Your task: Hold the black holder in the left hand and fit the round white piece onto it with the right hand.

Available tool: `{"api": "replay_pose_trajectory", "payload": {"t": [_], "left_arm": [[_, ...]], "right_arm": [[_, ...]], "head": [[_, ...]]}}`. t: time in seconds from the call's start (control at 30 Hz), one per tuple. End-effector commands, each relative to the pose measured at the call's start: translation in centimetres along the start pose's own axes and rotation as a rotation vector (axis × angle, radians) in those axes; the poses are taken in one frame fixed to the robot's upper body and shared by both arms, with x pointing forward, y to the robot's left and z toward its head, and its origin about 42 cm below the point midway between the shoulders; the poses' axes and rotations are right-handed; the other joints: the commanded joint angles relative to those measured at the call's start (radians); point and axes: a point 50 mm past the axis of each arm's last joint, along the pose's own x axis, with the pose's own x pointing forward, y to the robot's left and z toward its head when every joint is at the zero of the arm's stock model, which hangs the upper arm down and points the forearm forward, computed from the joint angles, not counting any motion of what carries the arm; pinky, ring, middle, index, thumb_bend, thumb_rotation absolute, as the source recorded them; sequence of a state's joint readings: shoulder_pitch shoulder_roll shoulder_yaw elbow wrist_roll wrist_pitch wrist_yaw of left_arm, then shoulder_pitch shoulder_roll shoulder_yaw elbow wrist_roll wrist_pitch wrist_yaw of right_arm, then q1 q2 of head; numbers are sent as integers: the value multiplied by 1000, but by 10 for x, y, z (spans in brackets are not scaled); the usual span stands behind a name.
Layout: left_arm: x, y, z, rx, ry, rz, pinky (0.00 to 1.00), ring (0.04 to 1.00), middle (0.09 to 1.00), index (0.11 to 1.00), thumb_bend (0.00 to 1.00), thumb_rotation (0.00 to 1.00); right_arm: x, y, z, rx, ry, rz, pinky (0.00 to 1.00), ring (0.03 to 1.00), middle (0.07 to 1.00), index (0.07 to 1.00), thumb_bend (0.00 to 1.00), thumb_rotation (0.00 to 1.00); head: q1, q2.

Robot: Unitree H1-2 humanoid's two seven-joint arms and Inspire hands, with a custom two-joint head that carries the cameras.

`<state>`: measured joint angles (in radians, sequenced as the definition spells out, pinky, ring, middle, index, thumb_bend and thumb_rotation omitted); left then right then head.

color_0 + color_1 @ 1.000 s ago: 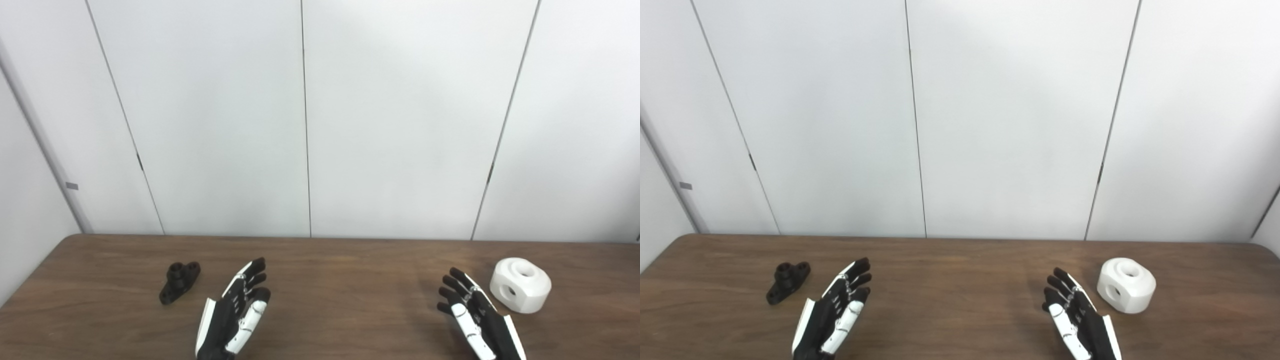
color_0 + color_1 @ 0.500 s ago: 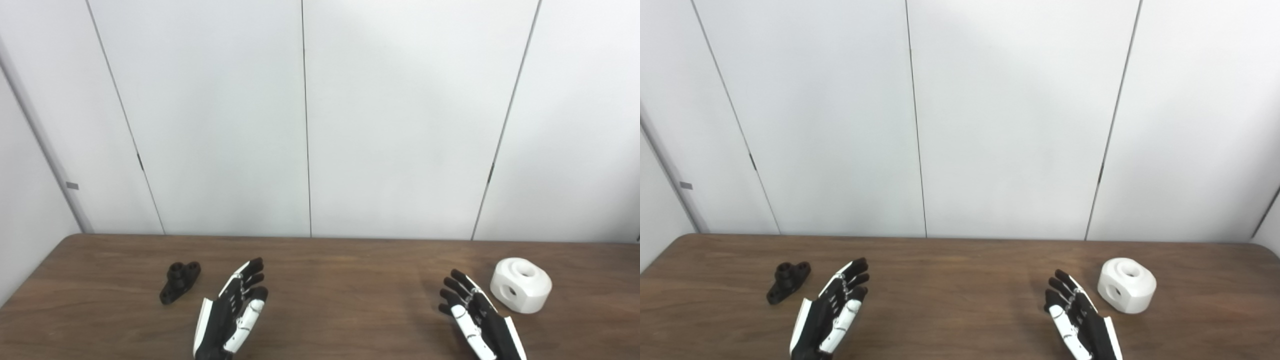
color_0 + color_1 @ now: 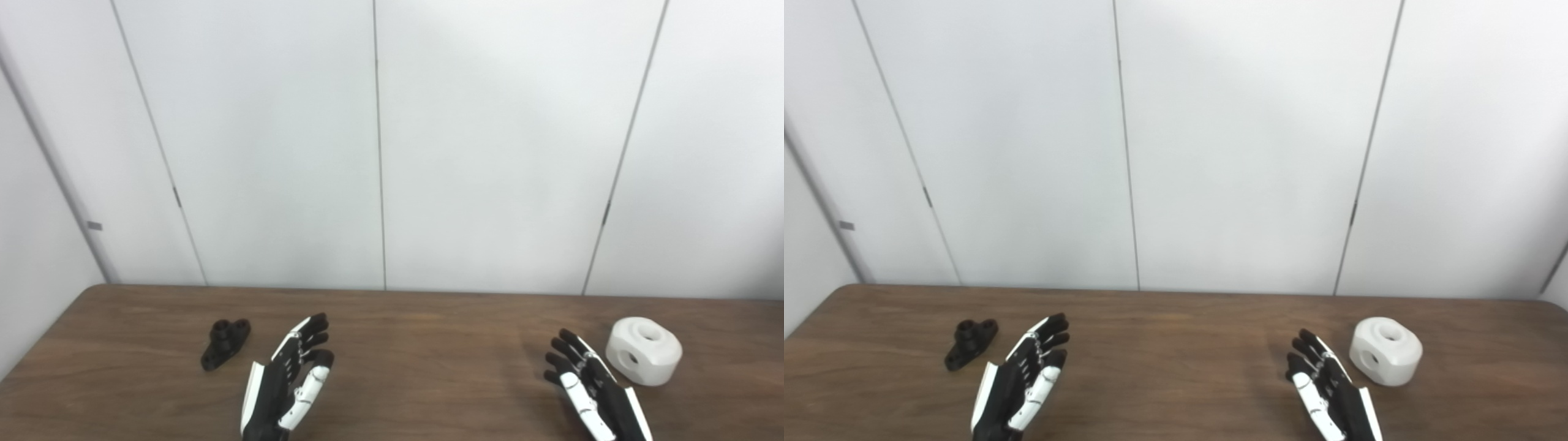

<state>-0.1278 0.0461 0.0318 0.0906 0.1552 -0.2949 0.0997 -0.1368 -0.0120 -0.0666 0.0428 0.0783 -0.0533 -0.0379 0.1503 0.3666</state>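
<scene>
Brown wooden table: both black-and-white robot hands, left and right, remain empty with fingers spread, barely moved in the past second, the small black flanged holder and round white holed piece lying ungrasped just beside them

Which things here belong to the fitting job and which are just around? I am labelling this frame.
For the job:
black holder
round white piece
left hand, open
right hand, open

Just there:
wooden table
white wall panels
</scene>
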Motion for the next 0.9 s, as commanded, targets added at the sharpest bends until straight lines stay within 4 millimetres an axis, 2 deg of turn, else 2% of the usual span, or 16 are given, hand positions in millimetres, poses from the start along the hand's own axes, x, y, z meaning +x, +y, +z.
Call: {"api": "replay_pose_trajectory", "payload": {"t": [0.0, 0.1, 0.17, 0.27, 0.37, 0.53, 0.63, 0.7, 0.87], "left_arm": [[-6, 2, -2, 25, 6, 19, 736, 817, 852, 842, 622, 677], [-3, 9, 4, 51, -34, 20, 726, 831, 866, 852, 611, 640], [0, 16, 8, 93, -68, 29, 692, 813, 853, 841, 652, 655], [5, 29, 13, 158, -107, 55, 641, 787, 840, 831, 675, 623], [11, 45, 20, 246, -143, 94, 706, 810, 835, 831, 672, 578], [20, 73, 29, 397, -187, 164, 703, 796, 828, 843, 760, 537], [24, 89, 32, 476, -211, 200, 724, 813, 842, 851, 763, 479], [28, 101, 32, 550, -222, 235, 749, 826, 854, 858, 787, 443], [34, 122, 28, 671, -230, 291, 727, 822, 869, 883, 844, 396]], "right_arm": [[11, 2, 15, 5, -84, 14, 758, 821, 852, 854, 332, 551], [10, 1, 14, 9, -83, 20, 770, 831, 859, 861, 335, 554], [10, 0, 14, 12, -81, 21, 778, 838, 862, 865, 325, 551], [10, -1, 14, 11, -84, 23, 784, 843, 867, 869, 324, 546], [11, -3, 13, 11, -85, 28, 774, 831, 863, 867, 362, 551], [10, -4, 13, 4, -84, 28, 768, 828, 856, 861, 356, 560], [11, -4, 13, 4, -79, 26, 770, 829, 858, 863, 342, 560], [11, -5, 12, 4, -78, 26, 772, 830, 859, 863, 350, 567], [10, -7, 12, 2, -86, 33, 778, 833, 864, 867, 355, 573]], "head": [[3, 0], [6, 0], [8, 1], [13, 1], [22, 1], [35, -2], [40, -2], [48, -4], [67, -5]]}}
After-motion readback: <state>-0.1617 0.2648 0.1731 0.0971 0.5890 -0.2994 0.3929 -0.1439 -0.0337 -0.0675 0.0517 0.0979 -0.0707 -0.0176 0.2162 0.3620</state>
